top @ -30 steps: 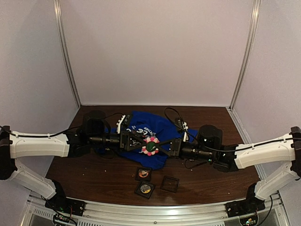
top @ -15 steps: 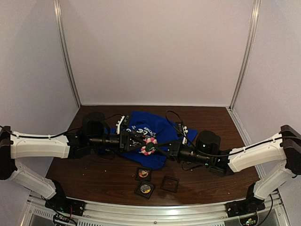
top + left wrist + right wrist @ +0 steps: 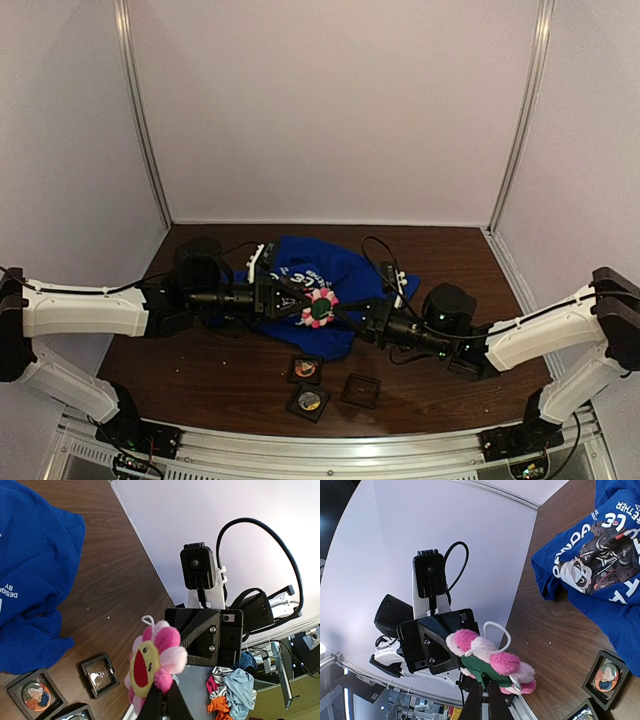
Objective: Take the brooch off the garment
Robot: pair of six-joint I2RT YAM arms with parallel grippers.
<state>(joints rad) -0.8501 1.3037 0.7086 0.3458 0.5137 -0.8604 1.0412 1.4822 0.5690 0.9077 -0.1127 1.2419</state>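
Top view has both arms meeting mid-frame. My left gripper [image 3: 161, 701] and right gripper [image 3: 482, 699] are each pinched tight on the plush flower brooch [image 3: 320, 307], one from either side. It's hanging clear of the blue garment [image 3: 335, 272], which lies crumpled on the table [image 3: 200, 360] at centre frame. There are three little black boxes [image 3: 309, 401] at lower centre.

A dark brown wooden table [image 3: 450, 250] sits inside a booth of plain pale walls [image 3: 330, 110], joined at the back corners by slim metal posts [image 3: 141, 110]. A silver metal rail [image 3: 330, 455] runs along the table's near edge. The light is soft and even.
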